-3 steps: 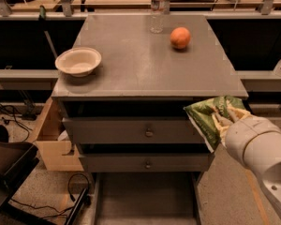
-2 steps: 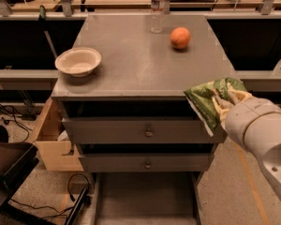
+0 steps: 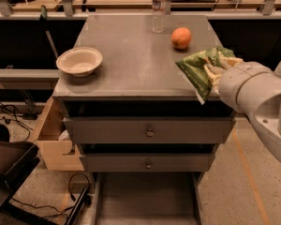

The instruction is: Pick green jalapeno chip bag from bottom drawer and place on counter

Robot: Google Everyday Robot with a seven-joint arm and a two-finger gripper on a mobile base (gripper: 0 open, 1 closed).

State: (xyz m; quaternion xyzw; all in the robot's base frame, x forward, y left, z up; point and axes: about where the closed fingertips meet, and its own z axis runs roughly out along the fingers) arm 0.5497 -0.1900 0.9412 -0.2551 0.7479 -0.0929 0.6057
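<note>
The green jalapeno chip bag [image 3: 196, 70] hangs in my gripper [image 3: 214, 72], held over the right front part of the counter [image 3: 131, 55]. The gripper is shut on the bag, its pale fingers [image 3: 220, 70] pressed into the foil. My white arm reaches in from the right. The bottom drawer [image 3: 145, 196] stands pulled out at the cabinet's foot, with its grey floor bare.
A cream bowl [image 3: 79, 61] sits at the counter's left front. An orange [image 3: 181, 38] and a clear water bottle [image 3: 158, 9] stand at the back right. Two knobbed drawers [image 3: 150, 131] are shut. A cardboard box [image 3: 51, 137] leans against the cabinet's left side.
The gripper has lifted the bag up and moved it from beside the cabinet's front right corner to over the counter's right edge.
</note>
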